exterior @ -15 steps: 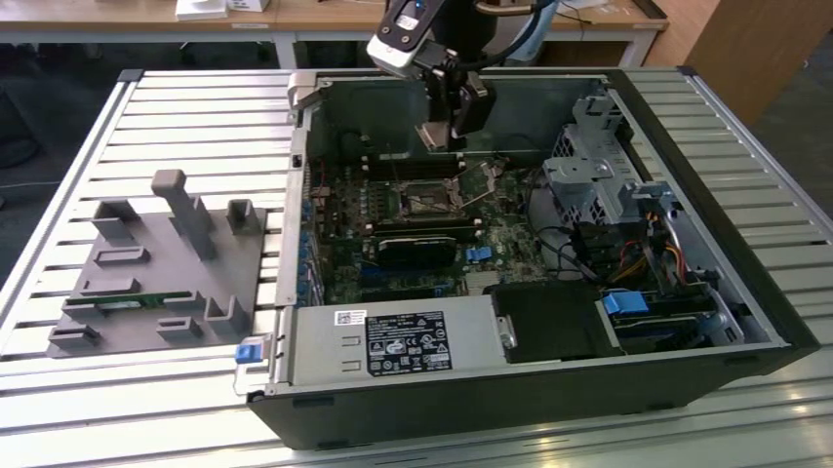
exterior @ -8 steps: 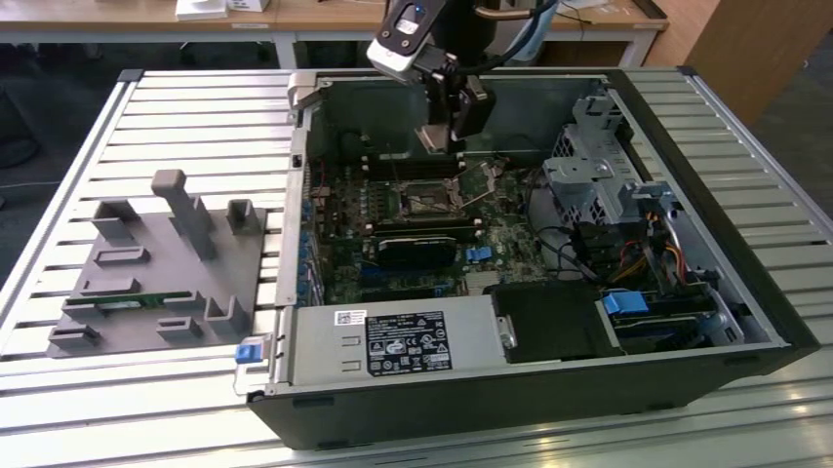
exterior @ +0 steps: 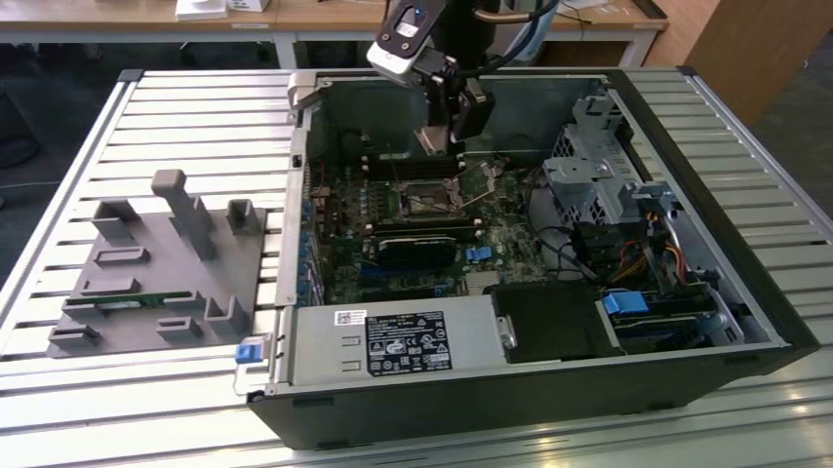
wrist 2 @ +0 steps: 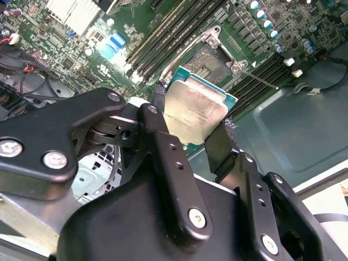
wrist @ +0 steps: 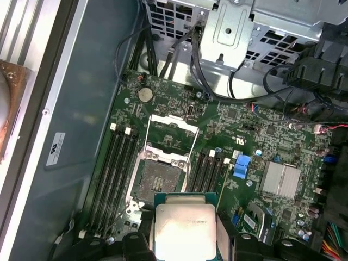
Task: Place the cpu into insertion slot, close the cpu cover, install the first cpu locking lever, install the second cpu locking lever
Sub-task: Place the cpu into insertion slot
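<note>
Black gripper linkage sat closest in the second wrist view. Its two fingers were clamped on opposite edges of the cpu, pale metal top facing the camera and green border showing at the far edge. The first wrist view showed the same grasp: cpu pinched in the gripper.

The insertion slot was bare, with its dark contact field exposed. The cpu was held clear of the slot, not seated. The cpu cover was flipped open on the far side of the slot, with green motherboard visible through its cut-out. One thin locking lever stuck out beside the insertion slot, unlatched. Long black memory slots ran on both sides of the socket.

In the exterior view the gripper hung inside the open computer case, above the board and near the insertion slot, a bit toward the case's far wall. The case lay on a slatted table. A grey fixture sat on the table at the exterior view's left, well apart from the arm.
</note>
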